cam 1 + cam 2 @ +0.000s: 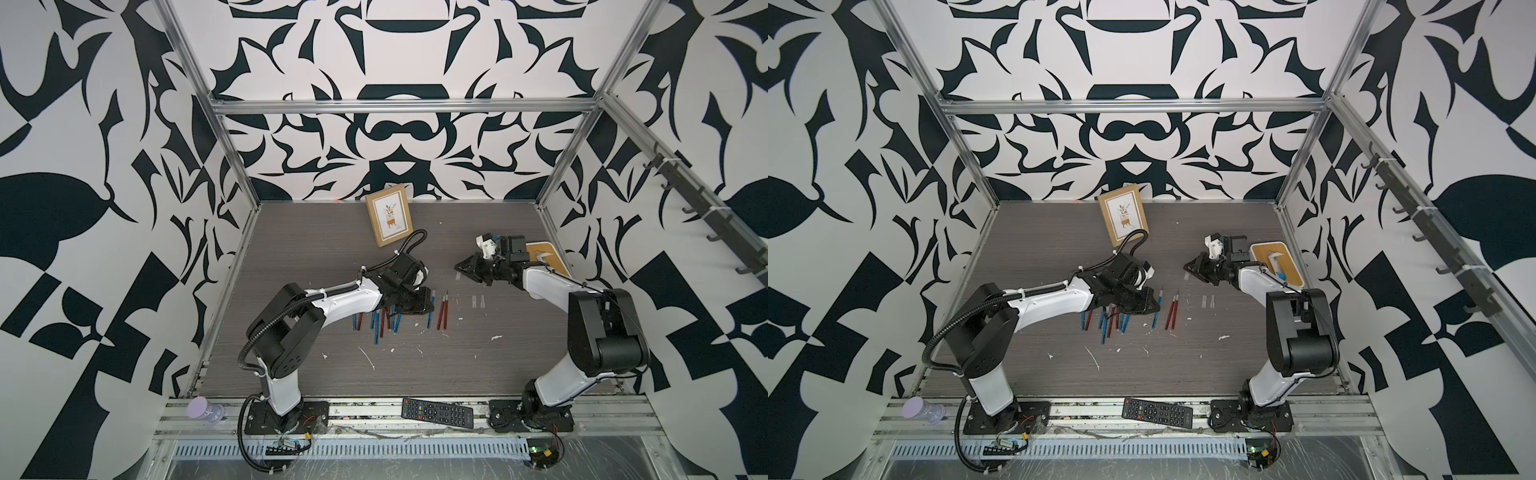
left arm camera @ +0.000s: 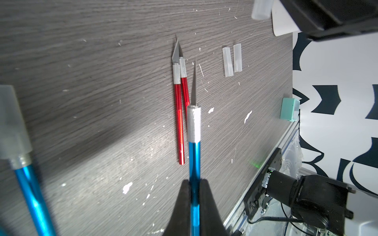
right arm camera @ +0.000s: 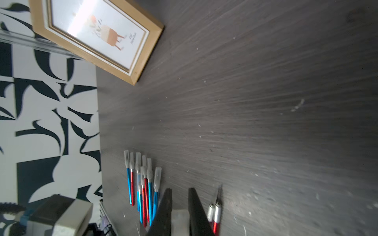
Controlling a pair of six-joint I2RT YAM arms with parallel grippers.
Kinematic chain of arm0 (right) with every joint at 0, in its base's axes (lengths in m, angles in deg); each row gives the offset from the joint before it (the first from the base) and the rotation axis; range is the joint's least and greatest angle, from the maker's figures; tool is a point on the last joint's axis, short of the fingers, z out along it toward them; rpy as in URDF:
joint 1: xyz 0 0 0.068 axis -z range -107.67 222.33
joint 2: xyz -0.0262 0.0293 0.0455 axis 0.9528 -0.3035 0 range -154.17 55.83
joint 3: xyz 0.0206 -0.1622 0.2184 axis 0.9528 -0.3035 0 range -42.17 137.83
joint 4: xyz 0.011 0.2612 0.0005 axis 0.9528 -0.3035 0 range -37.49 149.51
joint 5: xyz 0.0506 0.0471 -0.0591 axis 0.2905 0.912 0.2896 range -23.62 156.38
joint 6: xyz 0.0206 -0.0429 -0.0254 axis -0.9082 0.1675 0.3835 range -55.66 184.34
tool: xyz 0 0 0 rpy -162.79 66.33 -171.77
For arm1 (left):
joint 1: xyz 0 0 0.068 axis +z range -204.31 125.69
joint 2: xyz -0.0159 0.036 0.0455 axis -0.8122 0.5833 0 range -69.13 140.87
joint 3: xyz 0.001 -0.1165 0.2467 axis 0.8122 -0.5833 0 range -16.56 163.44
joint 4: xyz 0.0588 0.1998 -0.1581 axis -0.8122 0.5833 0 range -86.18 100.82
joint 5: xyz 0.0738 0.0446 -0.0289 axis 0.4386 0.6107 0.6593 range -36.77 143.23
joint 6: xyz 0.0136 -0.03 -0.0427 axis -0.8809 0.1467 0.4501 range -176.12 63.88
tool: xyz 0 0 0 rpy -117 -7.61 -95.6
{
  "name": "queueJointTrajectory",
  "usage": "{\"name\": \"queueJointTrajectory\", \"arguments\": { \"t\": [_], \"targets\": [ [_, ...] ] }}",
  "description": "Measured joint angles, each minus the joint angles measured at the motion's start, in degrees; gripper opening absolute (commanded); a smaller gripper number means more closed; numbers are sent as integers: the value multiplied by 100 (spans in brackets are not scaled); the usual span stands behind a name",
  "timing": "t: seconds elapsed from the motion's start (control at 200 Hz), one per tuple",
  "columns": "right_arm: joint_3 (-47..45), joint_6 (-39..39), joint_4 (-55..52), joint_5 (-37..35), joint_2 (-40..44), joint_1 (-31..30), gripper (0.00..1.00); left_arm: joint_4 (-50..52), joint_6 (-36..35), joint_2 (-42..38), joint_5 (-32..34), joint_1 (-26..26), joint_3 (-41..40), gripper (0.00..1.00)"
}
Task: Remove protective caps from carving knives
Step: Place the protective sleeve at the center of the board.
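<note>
While left pincer (image 2: 194, 183) clamps a bare-bladed blue knife (image 2: 194, 155), right pincer (image 3: 180, 189) grips a whitish cap (image 3: 180, 220) (two more caps (image 2: 227, 61) lie on the table (image 2: 81, 81)).

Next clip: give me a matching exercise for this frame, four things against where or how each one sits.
Things:
1. blue-handled carving knife with bare blade
2. pair of red-handled carving knives
3. cluster of blue and red carving knives
4. translucent whitish plastic cap
States:
A. caps on, lying together
B. pinched in the right gripper
C. clamped in the left gripper
D. uncapped, side by side on the grey wood-grain table
Pairs: 1-C, 2-D, 3-A, 4-B
</note>
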Motion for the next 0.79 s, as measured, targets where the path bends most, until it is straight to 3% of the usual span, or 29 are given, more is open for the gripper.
{"name": "queueJointTrajectory", "arguments": {
  "t": [0.295, 0.795],
  "targets": [
    [0, 645, -1244, -1095, 155, -472, 16, 96, -87, 271, 17, 0, 199, 3],
    [81, 726, -1738, -1971, -354, -704, 18, 203, -181, 295, 142, 0, 260, 3]
  ]
}}
